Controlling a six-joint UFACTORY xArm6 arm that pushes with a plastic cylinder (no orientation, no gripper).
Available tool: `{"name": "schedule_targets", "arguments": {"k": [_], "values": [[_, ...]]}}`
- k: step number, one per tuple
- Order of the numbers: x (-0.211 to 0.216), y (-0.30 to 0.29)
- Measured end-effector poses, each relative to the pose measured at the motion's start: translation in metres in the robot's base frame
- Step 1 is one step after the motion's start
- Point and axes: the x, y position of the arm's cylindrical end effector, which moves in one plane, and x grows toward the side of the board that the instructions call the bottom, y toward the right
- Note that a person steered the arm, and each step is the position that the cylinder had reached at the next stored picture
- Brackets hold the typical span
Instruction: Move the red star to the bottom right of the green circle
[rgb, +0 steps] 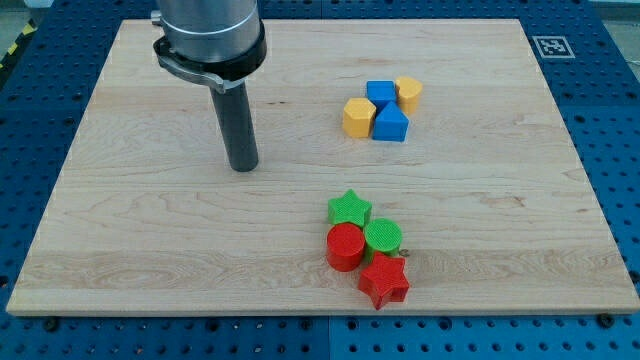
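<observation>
Nearest the view's bottom, the red star (384, 281) is found lying flat on the wooden board (150, 250), right of centre. It is pressed against the lower edge of the green circle (383, 237), which sits just behind it. The star's centre lies almost directly below the circle, with only a slight lean to the right, if any. The requested placement is therefore judged largely achieved but not cleanly so: a small further shift of the star to the right would be needed for a clear bottom-right position.

To the left of the green circle, and touching it, a red circle (346, 246) is noted; the star's left point is also close against it. Behind this pair a green star (349, 209) is seen, touching both.

Farther back and to the left, my tip (241, 167) rests on bare board, well apart from every block; nothing is being pushed. The rod carries no jaws, so no open or closed condition applies.

Toward the back, just right of centre, a separate cluster is recorded: a blue cube (381, 93), a second blue block (391, 124) and two yellow blocks (358, 117) (408, 93), packed together and uninvolved.
</observation>
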Motion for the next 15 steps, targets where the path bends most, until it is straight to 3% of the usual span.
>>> {"name": "schedule_targets", "arguments": {"k": [1,3,4,6,8,11,14,15], "values": [[0.007,-0.006],[0.117,-0.008],[0.159,0.035],[0.159,0.135],[0.159,0.188],[0.152,0.167],[0.14,0.255],[0.14,0.216]]}}
